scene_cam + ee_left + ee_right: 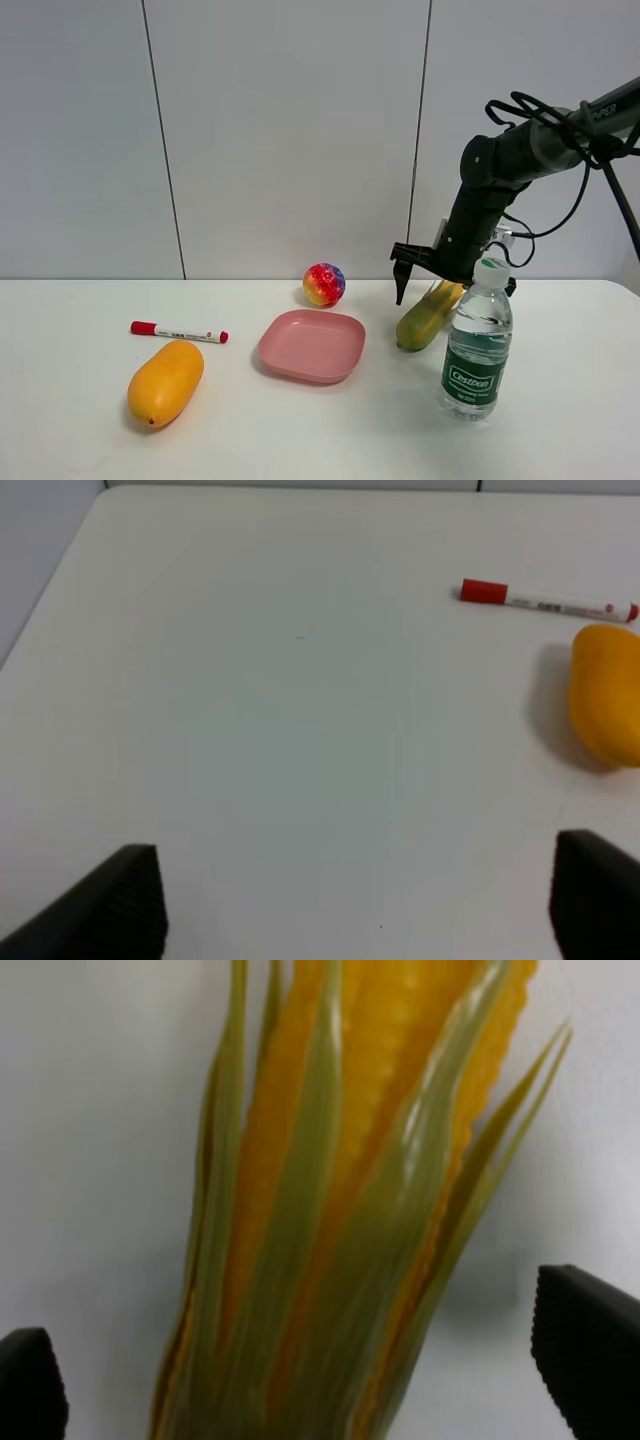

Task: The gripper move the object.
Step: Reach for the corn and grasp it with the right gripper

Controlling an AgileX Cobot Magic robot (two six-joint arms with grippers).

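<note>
The toy corn cob (pixel 424 318), yellow kernels in green husk, lies on the white table between the pink plate (pixel 311 345) and the water bottle. My right gripper (pixel 450 282) hangs over its far end, open, one finger (pixel 401 283) on each side of the cob. The right wrist view shows the corn (pixel 340 1210) close up between the two black fingertips of the right gripper (pixel 310 1380), with no contact visible. My left gripper (pixel 360 910) is open and empty over bare table; it does not show in the exterior view.
A water bottle (pixel 477 340) stands just right of the corn, in front of the right arm. A rainbow ball (pixel 324 284) sits behind the plate. An orange-yellow mango (pixel 165 382) and a red-capped marker (pixel 178 332) lie at left, both also in the left wrist view (pixel 606 695), (pixel 545 602).
</note>
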